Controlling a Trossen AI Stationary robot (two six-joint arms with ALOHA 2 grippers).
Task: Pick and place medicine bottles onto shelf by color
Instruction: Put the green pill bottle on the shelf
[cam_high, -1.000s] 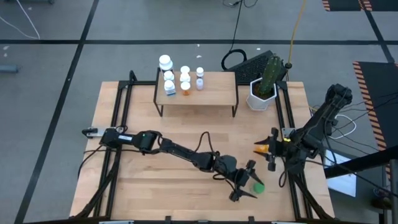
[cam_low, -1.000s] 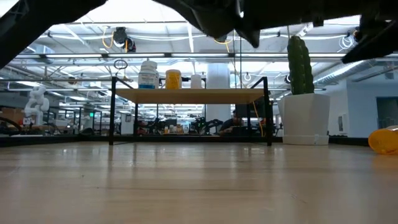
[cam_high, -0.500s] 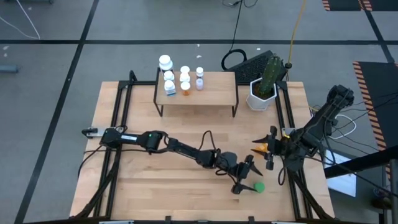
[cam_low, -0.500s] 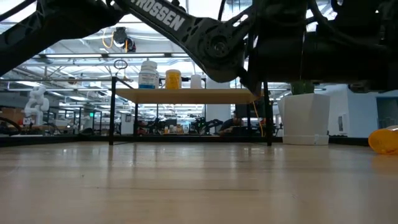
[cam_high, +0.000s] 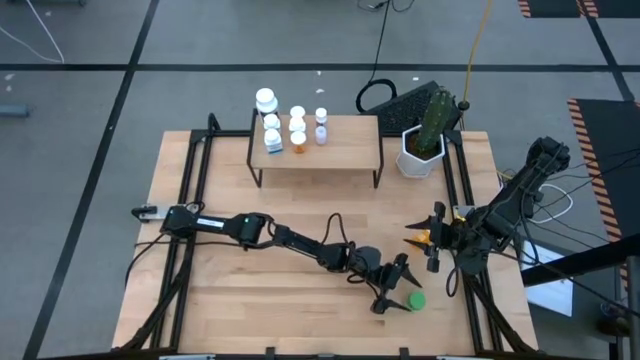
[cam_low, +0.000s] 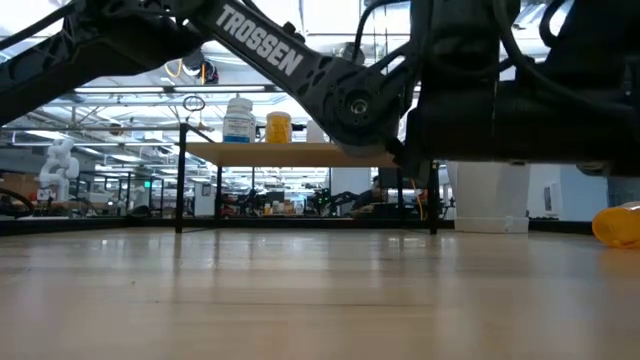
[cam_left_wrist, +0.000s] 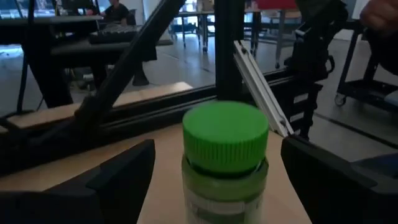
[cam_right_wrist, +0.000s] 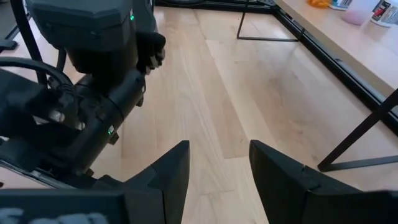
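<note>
A green-capped bottle (cam_high: 415, 299) (cam_left_wrist: 225, 140) stands upright on the table near its right near corner. My left gripper (cam_high: 397, 286) (cam_left_wrist: 214, 171) is open, with one finger on either side of the bottle and not touching it. My right gripper (cam_high: 430, 245) (cam_right_wrist: 219, 162) is open near the right edge, with nothing between its fingers. An orange bottle (cam_high: 419, 238) (cam_low: 616, 224) lies on its side on the table beside it. The shelf (cam_high: 330, 150) (cam_low: 300, 153) stands at the far edge. White and orange bottles (cam_high: 272, 128) stand on its left part.
A cactus in a white pot (cam_high: 422, 150) (cam_low: 490, 195) stands right of the shelf. A keyboard (cam_high: 410, 100) lies behind the table. Black frame rails (cam_high: 455, 180) run along the table's sides. Bare wood lies between the shelf and my left arm.
My left arm has come down, bringing its open gripper up to the green bottle. The bottle has stayed where it was.
</note>
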